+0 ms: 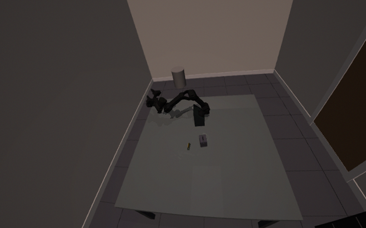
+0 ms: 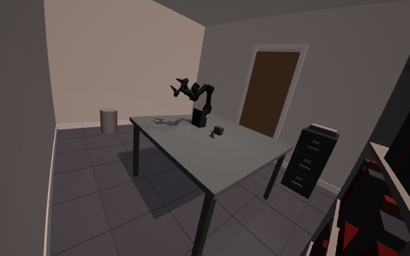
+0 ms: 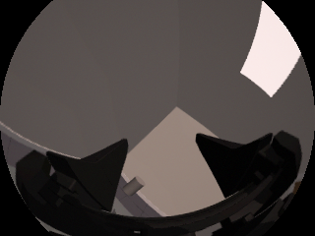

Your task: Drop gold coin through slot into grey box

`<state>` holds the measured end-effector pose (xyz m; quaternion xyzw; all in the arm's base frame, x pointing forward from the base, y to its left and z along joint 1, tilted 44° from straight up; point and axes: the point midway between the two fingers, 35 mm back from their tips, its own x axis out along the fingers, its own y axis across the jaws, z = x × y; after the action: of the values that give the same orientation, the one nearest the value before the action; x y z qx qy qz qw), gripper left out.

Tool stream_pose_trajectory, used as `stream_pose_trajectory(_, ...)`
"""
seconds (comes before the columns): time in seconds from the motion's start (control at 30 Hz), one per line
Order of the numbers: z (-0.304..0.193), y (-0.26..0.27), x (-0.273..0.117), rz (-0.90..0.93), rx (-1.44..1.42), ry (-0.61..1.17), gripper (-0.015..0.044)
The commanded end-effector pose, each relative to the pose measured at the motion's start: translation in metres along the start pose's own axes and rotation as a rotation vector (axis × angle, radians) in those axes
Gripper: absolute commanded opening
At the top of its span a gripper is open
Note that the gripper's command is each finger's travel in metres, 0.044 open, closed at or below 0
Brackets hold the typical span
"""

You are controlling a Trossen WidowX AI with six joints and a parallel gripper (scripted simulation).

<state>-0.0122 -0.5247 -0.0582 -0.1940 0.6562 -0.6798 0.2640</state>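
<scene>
The gold coin (image 1: 188,144) (image 2: 212,133) stands on edge in its small dark holder on the table. The grey box (image 1: 203,142) (image 2: 218,131) sits close beside the holder, to its right in the top view; a dark slot shows in its lid there. My gripper (image 1: 149,94) (image 2: 173,82) (image 3: 162,140) is wide open and empty. It is raised high above the table's far left part, well away from the coin and the box. Neither coin nor box shows in the wrist view.
The table (image 1: 243,169) (image 2: 230,157) carries the arm's dark base block (image 1: 199,120) (image 2: 198,118), behind the box in the top view. A pale bin (image 1: 178,77) (image 2: 108,120) (image 3: 133,186) stands on the floor beyond the table. A black cabinet (image 2: 309,162) stands by the door wall.
</scene>
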Motion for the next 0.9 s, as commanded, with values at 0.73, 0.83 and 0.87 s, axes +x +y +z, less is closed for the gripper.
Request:
stream_pose_trajectory(0.73,0.057,0.129,-0.249,1.047,-0.487,-0.706,0.0161)
stream_pose_trajectory(0.83,0.038,0.133,-0.284,1.204,-0.549,-0.706,0.0161)
stream_pose_trajectory(0.87,0.031,0.133,-0.295,1.256,-0.569,-0.702,0.0161)
